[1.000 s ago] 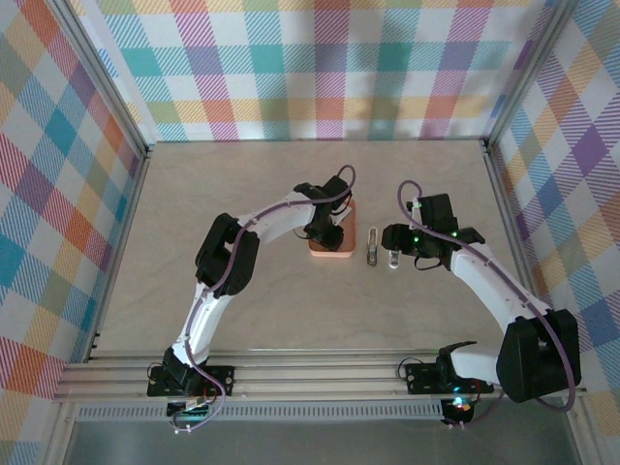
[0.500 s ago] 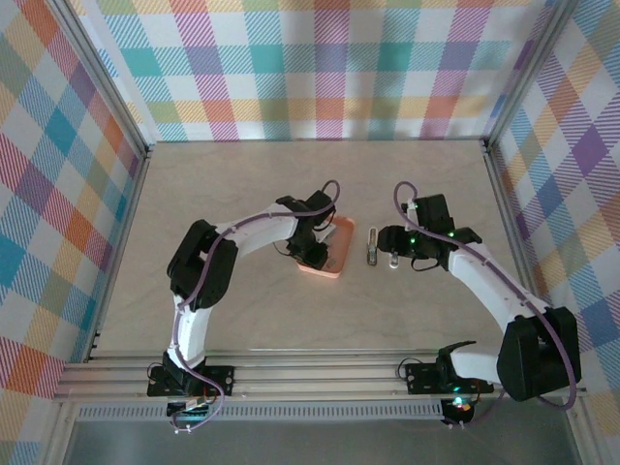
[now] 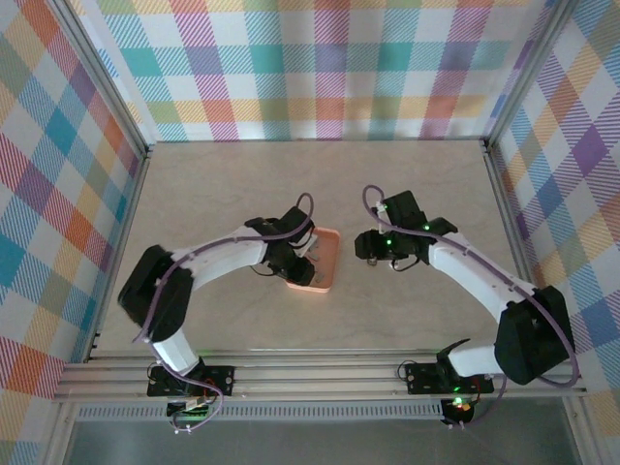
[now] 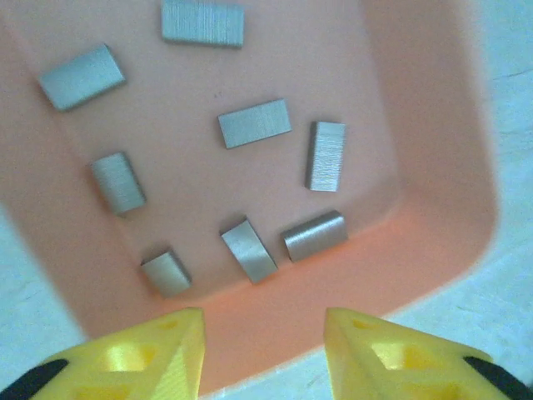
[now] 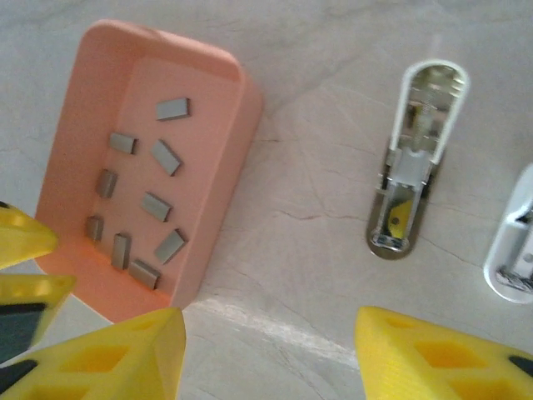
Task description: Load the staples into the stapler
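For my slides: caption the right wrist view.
Open right gripper above the table, orange tray of staples beside the stapler.

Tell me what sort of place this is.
Likely a robot test cell: plaid backdrop walls, left arm and right arm bolted to an aluminium rail, a table with an orange tray.

The right wrist view's edge cuts off a white object [image 5: 515, 250] beside the stapler [image 5: 412, 162].
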